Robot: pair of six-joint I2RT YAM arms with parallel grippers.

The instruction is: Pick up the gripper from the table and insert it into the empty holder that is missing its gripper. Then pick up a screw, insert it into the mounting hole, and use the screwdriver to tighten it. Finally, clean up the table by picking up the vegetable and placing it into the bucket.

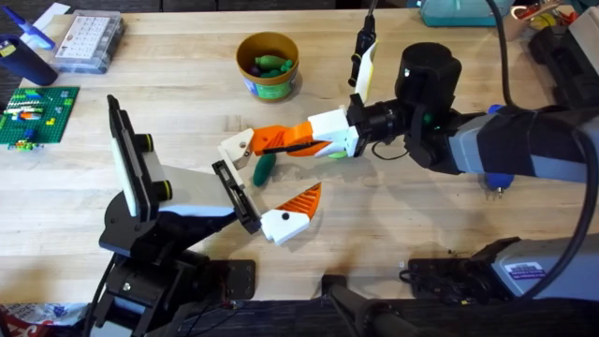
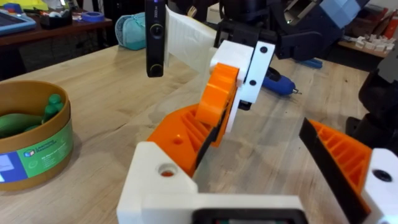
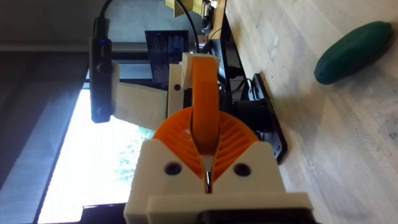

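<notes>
Right tool pinches the loose gripper between its orange pads, the piece's long axis level, far end pointing away from the arm, which stretches level over the worktop. Green vegetable lies just beside it. Left tool stands spread.

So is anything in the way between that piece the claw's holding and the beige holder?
No. The right claw holds the gripper with its end already at the holder. Seen from above, the green vegetable lies on the table off to one side.
</notes>
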